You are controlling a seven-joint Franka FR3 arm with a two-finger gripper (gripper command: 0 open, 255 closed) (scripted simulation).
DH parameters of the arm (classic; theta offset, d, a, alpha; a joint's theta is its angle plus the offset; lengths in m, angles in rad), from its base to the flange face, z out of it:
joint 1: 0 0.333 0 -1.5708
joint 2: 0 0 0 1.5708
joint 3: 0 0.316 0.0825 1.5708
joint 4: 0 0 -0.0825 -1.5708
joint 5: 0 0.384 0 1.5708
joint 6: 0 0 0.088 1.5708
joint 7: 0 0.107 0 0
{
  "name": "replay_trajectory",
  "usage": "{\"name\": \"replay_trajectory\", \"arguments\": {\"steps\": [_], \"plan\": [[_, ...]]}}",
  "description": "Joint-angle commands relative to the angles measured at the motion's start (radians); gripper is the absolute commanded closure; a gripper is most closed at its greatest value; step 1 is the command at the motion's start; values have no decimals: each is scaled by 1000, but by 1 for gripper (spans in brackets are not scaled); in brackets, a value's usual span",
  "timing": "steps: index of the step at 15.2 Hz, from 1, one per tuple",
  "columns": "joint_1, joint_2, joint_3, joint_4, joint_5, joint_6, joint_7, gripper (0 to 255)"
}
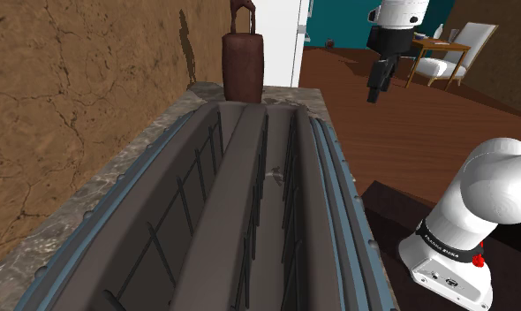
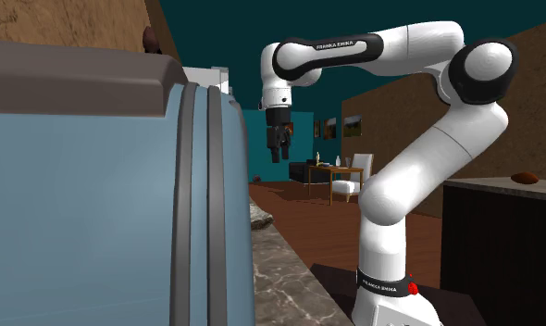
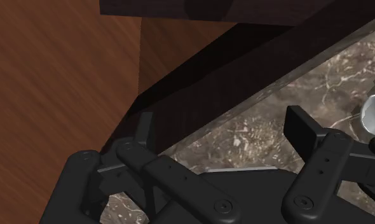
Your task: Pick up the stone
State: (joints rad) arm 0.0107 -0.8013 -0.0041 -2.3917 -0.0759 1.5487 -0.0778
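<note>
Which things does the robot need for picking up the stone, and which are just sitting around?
For the job: gripper, open. Maybe the stone, cannot tell which: pale round thing on the marble counter, brown lump on the dark counter.
Just sitting around: blue-grey toaster, brown jug, white chair.
</note>
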Motion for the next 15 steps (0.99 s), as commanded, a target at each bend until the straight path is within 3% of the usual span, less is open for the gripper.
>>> {"name": "replay_trajectory", "arguments": {"steps": [1,8,15], "plan": [[0,0,0,0,0,0,0,0],[62,13,179,-46,87,91,173,0],[105,102,367,-32,146,195,349,0]]}}
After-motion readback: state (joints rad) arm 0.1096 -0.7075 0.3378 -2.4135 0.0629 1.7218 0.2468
